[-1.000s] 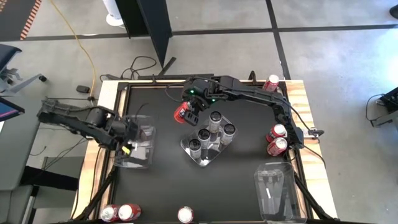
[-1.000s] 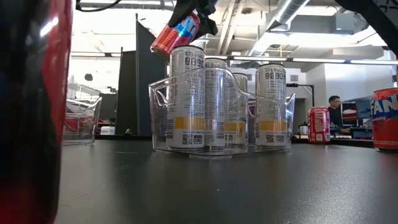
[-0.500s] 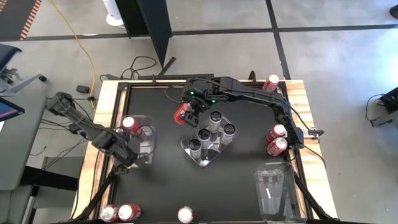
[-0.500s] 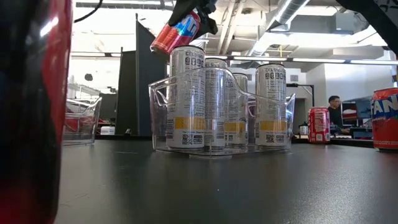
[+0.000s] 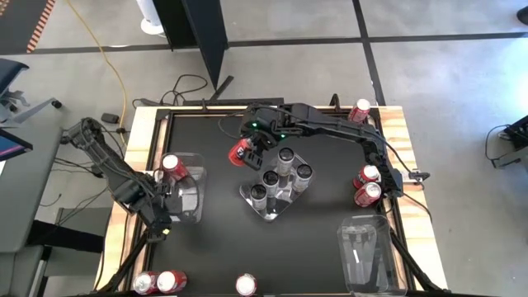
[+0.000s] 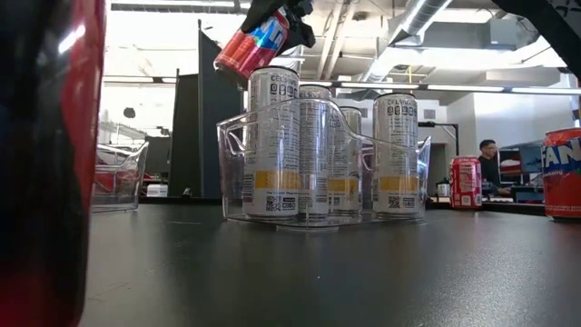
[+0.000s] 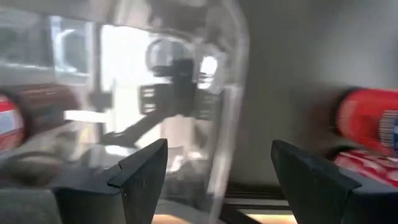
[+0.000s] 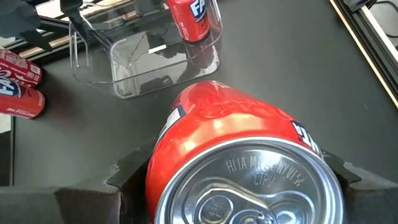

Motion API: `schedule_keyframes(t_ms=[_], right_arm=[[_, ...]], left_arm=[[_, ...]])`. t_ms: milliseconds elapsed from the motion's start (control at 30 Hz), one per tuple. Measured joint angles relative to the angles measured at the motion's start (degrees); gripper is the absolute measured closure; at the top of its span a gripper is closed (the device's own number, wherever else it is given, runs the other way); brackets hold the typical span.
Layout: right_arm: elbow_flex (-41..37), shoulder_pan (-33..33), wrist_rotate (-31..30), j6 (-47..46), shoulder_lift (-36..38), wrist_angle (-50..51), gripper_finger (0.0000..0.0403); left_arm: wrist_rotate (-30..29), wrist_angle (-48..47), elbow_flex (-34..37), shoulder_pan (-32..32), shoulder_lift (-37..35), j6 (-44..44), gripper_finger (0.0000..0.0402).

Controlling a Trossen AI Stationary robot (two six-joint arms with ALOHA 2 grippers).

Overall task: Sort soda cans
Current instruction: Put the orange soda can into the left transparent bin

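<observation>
My right gripper [image 5: 246, 148] is shut on a red soda can [image 8: 236, 155], held in the air just beyond the far left side of the centre clear tray [image 5: 290, 198]. That tray holds several silver-grey soda cans [image 6: 313, 154], all upright. A second red can [image 5: 171, 165] stands upright on its base in the far corner of the left clear tray [image 5: 188, 196]. My left gripper [image 5: 161, 224] hangs open at that tray's near left corner, with nothing between its fingers [image 7: 143, 171]. My right gripper pinches the red can's side wall [image 8: 163, 146] between its two fingers, near the top end. The fingers slant down from the table's right. The can [image 6: 252, 44] is lifted clear and tilted, its silver top facing back toward the wrist and its base lower.
An empty clear tray [image 5: 367, 252] stands at the near right. Loose red cans lie at the right edge [image 5: 367, 183], the far right corner [image 5: 360, 110] and along the near edge [image 5: 157, 282] [image 5: 246, 285]. One near-edge can fills the left of the low view [image 6: 45, 163].
My left gripper has moved from over the left tray toward the table's near left corner and risen higher. The red can that its arm covered now shows standing in the tray. The can in my right gripper has tipped a little.
</observation>
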State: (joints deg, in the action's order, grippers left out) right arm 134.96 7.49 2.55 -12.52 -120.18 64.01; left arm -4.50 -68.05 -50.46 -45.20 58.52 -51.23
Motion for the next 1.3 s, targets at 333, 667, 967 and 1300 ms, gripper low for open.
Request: schedule_keyframes(t_ms=[333, 667, 967, 1300], right_arm=[[0.0, 0.0, 0.0, 0.4, 0.0, -0.3, 0.0096], [0.0, 0.0, 0.0, 0.4, 0.0, -0.2, 0.0096], [0.0, 0.0, 0.0, 0.8, 0.0, -0.2, 0.0096], [0.0, 0.1, 0.0, 0.9, 0.0, 0.2, 0.0096]], left_arm=[[0.8, -0.8, 4.1, 0.3, 7.4, 2.7, 0.0135], [-0.6, 0.4, 4.3, 3.2, 8.7, 8.7, 0.0268], [-2.6, 3.5, 4.3, 7.1, 8.7, 13.8, 0.0395], [-4.3, 8.6, 4.3, 13.3, 8.7, 24.6, 0.0400]])
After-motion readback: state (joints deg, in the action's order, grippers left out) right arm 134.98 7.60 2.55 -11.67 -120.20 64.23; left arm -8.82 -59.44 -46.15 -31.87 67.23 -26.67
